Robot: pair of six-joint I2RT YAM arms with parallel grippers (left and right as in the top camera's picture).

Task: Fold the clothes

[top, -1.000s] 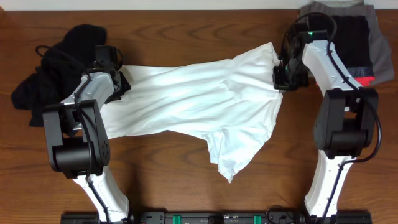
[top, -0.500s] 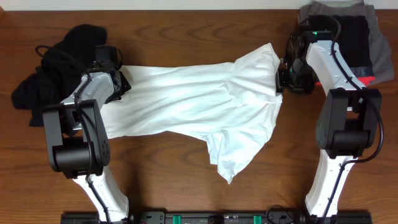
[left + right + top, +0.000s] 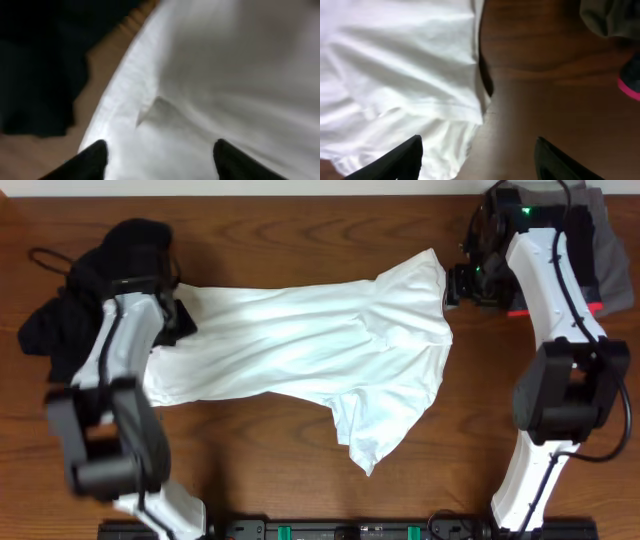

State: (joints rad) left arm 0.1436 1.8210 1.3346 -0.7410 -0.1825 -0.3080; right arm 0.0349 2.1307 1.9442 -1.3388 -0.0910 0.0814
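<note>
A brown wood-grain counter is filling the overhead view, with a pale strip running along its far edge. The white T-shirt is lying spread across the middle of the counter, reaching from arm to arm. It is rumpled with soft creases, and one part is trailing toward the near edge in a point.

A crumpled black garment is sitting at the far left, beside the shirt's left end. In the far right corner a stack of grey and black cloth with a pink-red band is lying partly under the right arm, well apart from the shirt.

The left pincer is hovering over the shirt's left edge, its jaws standing wide with nothing between them. The right pincer is hanging over the shirt's right hem where it is meeting bare wood, its jaws also spread wide and gripping nothing.
</note>
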